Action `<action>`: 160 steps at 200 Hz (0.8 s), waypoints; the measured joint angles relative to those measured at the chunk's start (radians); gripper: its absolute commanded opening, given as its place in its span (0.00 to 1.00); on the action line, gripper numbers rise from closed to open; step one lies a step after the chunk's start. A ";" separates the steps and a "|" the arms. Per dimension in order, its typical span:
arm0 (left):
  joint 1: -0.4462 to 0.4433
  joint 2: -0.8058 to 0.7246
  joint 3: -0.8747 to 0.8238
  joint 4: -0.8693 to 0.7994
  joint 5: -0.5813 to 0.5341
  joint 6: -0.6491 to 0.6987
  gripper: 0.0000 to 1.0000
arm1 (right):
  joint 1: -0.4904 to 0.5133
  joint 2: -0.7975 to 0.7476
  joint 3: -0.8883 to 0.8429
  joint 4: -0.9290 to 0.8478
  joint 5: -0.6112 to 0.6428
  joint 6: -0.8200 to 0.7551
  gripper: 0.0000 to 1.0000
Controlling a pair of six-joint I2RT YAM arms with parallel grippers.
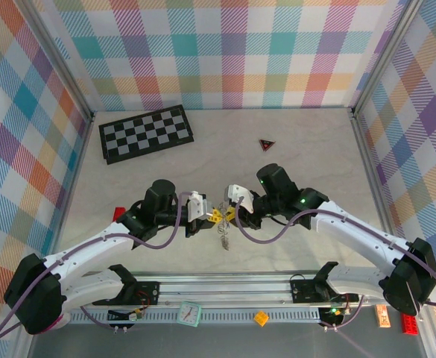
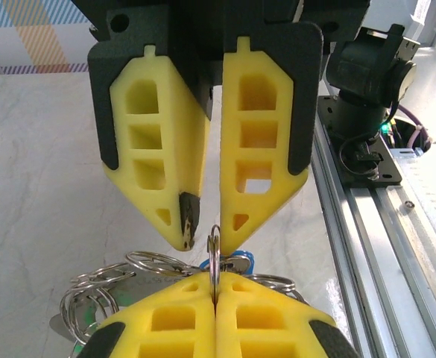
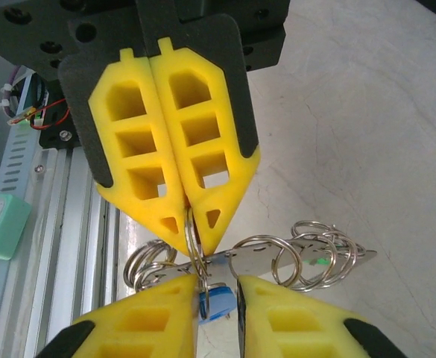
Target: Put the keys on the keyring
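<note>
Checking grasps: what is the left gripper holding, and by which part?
The silvery metal keyring, one thin loop's rim pinched edge-on between the shut left gripper fingertips.

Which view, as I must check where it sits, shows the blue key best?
The right wrist view: the blue key shows its head plainly, low in frame. The left wrist view catches a blue sliver; the top view is too distant to tell.

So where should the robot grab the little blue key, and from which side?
Probably the blue key by its plastic head: that looks like its fattest, flattest part. It sits right under the ring, which the left gripper pinches. Come in from the right gripper side, one of the jaws on each flat face, away from the tangle of other loops.
</note>
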 measured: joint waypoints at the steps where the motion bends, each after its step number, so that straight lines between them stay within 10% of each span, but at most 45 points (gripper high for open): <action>1: 0.000 0.000 0.000 0.000 0.000 0.000 0.00 | 0.000 0.000 0.000 0.000 0.000 0.000 0.23; 104: 0.000 0.000 -0.001 0.002 0.000 0.000 0.00 | 0.000 0.016 -0.006 -0.018 0.004 -0.005 0.01; 160: 0.000 0.000 -0.017 0.012 0.008 -0.002 0.00 | 0.000 0.062 -0.006 0.000 -0.023 -0.001 0.20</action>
